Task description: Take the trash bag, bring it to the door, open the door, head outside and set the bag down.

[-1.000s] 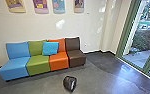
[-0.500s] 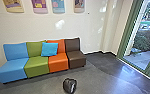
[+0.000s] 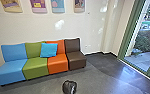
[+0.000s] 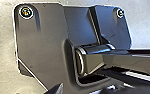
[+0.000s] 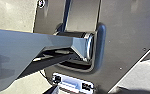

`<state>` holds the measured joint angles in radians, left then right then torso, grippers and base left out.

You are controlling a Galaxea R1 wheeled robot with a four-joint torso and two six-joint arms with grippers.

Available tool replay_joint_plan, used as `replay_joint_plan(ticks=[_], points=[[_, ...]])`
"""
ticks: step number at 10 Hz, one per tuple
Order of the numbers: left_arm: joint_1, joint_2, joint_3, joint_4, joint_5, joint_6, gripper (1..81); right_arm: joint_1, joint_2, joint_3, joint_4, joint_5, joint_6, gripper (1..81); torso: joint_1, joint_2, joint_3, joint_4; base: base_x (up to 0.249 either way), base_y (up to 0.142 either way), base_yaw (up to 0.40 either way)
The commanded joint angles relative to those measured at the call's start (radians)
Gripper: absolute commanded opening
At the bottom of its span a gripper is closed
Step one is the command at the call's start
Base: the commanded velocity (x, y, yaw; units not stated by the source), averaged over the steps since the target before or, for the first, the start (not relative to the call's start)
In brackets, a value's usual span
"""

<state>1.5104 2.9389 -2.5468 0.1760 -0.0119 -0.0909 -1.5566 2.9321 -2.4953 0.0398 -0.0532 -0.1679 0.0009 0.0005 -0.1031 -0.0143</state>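
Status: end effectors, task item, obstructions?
End effectors: open or shut, can't tell. Dark bundle, likely the trash bag, on floor ahead. Multicolored sofa beyond it, likely not blocking.

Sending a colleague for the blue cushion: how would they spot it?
Along the wall stands a row of four seats. The cushion leans where the green backrest meets the orange one. It is small and square, unlike the big blue end seat.
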Motion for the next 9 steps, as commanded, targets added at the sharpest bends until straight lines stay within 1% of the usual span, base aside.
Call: replay_joint_plan(ticks=[1, 4, 9], points=[[-0.035, -0.009, 0.006, -0.004, 0.058, 0.003, 81.1, 0.032, 0.0, 0.007, -0.008, -0.07, -0.005, 81.1, 0.0, -0.001, 0.0, 0.0, 0.126, 0.0, 0.0], [-0.035, -0.006, 0.006, -0.004, 0.058, 0.003, 81.1, 0.031, -0.002, 0.006, -0.008, -0.07, -0.007, 81.1, 0.0, -0.001, 0.0, 0.0, 0.126, 0.0, 0.0], [-0.035, -0.006, 0.006, -0.004, 0.058, 0.003, 81.1, 0.032, 0.0, 0.006, -0.009, -0.07, -0.005, 81.1, 0.0, -0.001, 0.0, 0.0, 0.126, -0.063, 0.0]])
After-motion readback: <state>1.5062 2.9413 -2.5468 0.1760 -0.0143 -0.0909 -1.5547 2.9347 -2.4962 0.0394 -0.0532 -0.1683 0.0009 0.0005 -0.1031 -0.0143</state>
